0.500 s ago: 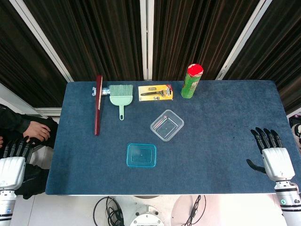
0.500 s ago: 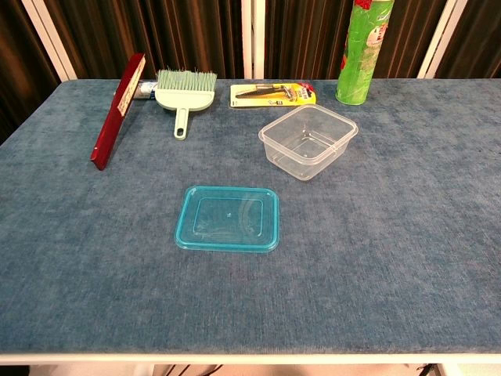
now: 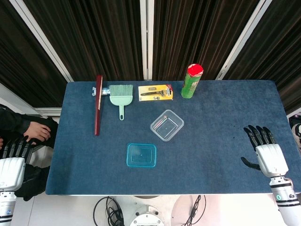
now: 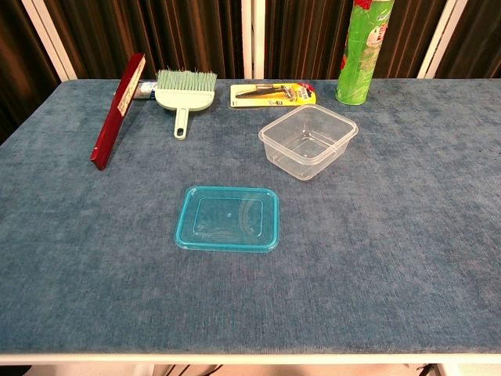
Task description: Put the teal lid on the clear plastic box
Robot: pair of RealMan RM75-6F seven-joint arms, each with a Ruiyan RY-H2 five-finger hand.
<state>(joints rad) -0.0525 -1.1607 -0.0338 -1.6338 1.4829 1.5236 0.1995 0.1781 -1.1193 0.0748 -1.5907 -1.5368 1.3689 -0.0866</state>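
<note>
The teal lid lies flat on the blue table, near the front middle. The clear plastic box stands open-topped behind it and a little to the right, apart from the lid. My right hand hovers over the table's right edge, fingers spread, holding nothing, far from both objects. Off the table's left edge is my left hand, fingers apart and empty. Neither hand shows in the chest view.
Along the back stand a dark red bar, a green hand brush, a yellow razor pack and a green can with a red lid. A person's hand rests left of the table.
My right hand has shifted left and slightly farther over the table's right edge. The lid, the box and my left hand stay where they were.
</note>
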